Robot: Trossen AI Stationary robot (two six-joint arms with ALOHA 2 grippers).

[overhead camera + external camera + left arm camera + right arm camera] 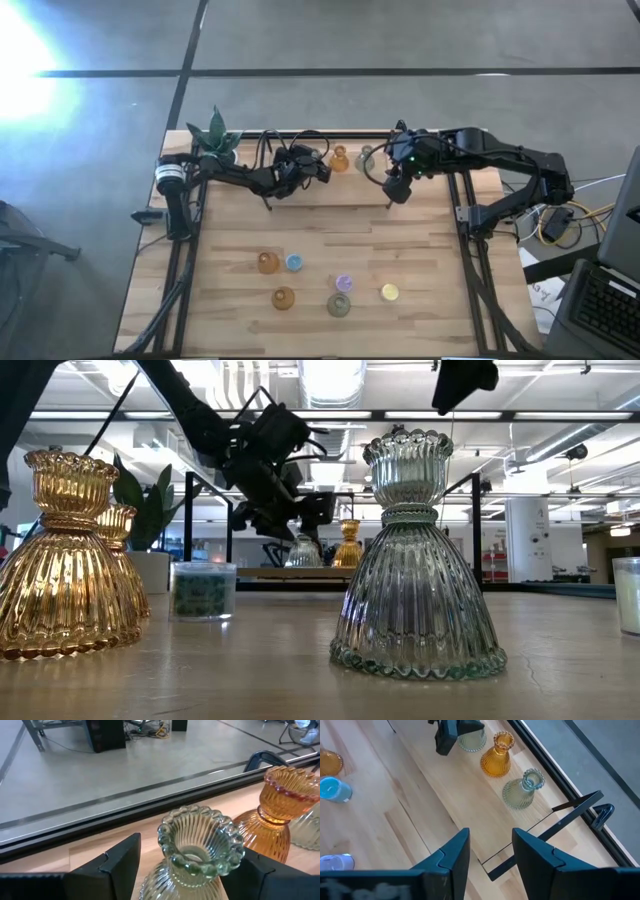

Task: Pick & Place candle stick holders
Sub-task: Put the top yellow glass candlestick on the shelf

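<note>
Wide wooden table (430, 260) under both dark arms, and all the action is at the far edge. The left arm (235, 177) reaches in from the plant side and the right arm (500, 150) folds in from the other side. The potted green plant (215, 138) sits on the far left corner. Along the back runs a raised wooden shelf (480, 805), and three candle stick holders stand on it in a row. Here's the left claw (312, 166), right down at the first of them, a pale green ribbed holder (200, 845). Its fingers (120, 862) stand apart on either side of the holder's neck, open around it rather than clamped. The holder stands upright on the shelf. Just beside it is an amber holder (277, 810), also upright, and past that a second pale green holder (522, 790) near the shelf's right end. The right claw (491, 840) hangs over the table just in front of that end, open, with nothing between its fingers. Well apart, toward the near edge, the rest are scattered. There are two amber holders (268, 262) (283, 297) and an olive-green one (339, 305). Then come the little round ones: blue (294, 262) touching or nearly touching the first amber, purple (344, 283) just behind the olive, and yellow (390, 292) off to the right.
</note>
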